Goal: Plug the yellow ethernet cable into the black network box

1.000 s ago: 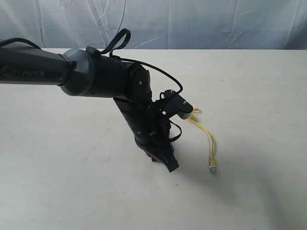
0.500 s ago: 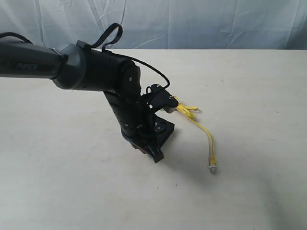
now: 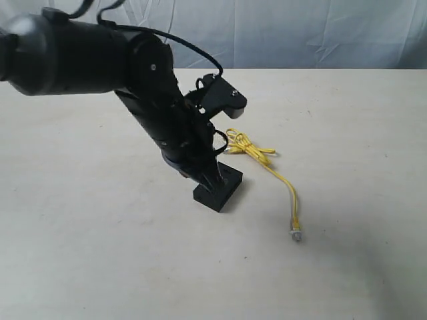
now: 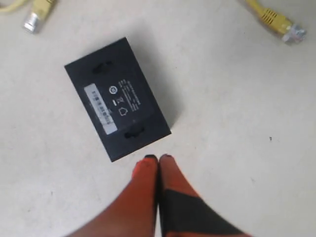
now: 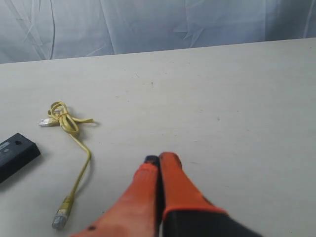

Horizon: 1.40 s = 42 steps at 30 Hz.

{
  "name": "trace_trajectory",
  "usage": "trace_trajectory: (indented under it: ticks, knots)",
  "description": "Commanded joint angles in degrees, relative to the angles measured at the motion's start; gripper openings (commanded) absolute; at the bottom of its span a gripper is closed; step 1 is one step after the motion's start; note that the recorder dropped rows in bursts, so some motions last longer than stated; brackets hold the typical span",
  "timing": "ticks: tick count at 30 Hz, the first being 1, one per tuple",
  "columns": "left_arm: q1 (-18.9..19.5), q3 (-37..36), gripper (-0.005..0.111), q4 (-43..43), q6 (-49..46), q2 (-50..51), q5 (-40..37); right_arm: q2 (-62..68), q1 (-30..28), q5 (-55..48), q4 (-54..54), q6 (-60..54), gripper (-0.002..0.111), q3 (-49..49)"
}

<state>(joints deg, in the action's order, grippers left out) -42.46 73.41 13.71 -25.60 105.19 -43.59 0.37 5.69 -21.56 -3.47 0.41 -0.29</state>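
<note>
Both hands are pinched shut and empty. Nearest, the yellow ethernet cable (image 3: 248, 147) rests its free plug on the table (image 3: 347, 267), its loops farther back near the black network box (image 3: 219, 190). The left hand (image 4: 158, 159) has lifted off the box and hangs tilted over its edge, while the right hand (image 5: 159, 160) waits apart. Nothing is plugged in yet.

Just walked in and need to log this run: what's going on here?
The left gripper, fingers closed, is at the edge of the black network box without holding it. The yellow ethernet cable lies loose on the table beside the box, both plugs free. The right gripper, also closed and empty, hangs apart from both.
</note>
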Motion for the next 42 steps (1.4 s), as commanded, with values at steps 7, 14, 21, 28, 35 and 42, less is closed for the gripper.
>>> trace_trajectory:
  ticks: [7,14,21,28,35,42]
  knots:
    - [8.4,-16.8,0.000,-0.1,2.6,-17.1,7.4,-0.4,-0.4,0.8,-0.2,-0.4,-0.001,0.3]
    - [12.6,-21.4,0.000,1.0,2.4,-23.9,11.7,-0.4,-0.4,0.8,-0.2,-0.4,-0.001,0.3]
    - [12.6,-21.4,0.000,1.0,1.1,-23.2,11.9,-0.4,-0.4,0.9,-0.1,-0.4,-0.001,0.3]
    - [12.6,-21.4,0.000,1.4,1.1,-23.2,13.1,-0.4,-0.4,10.4,0.4,-0.4,-0.001,0.3]
    - [12.6,-21.4,0.000,2.0,1.1,-23.2,14.1,-0.4,-0.4,34.7,0.4,-0.4,-0.001,0.3]
    - [12.6,-21.4,0.000,2.0,1.1,-23.2,14.1,-0.4,-0.4,49.1,0.4,-0.4,-0.001,0.3]
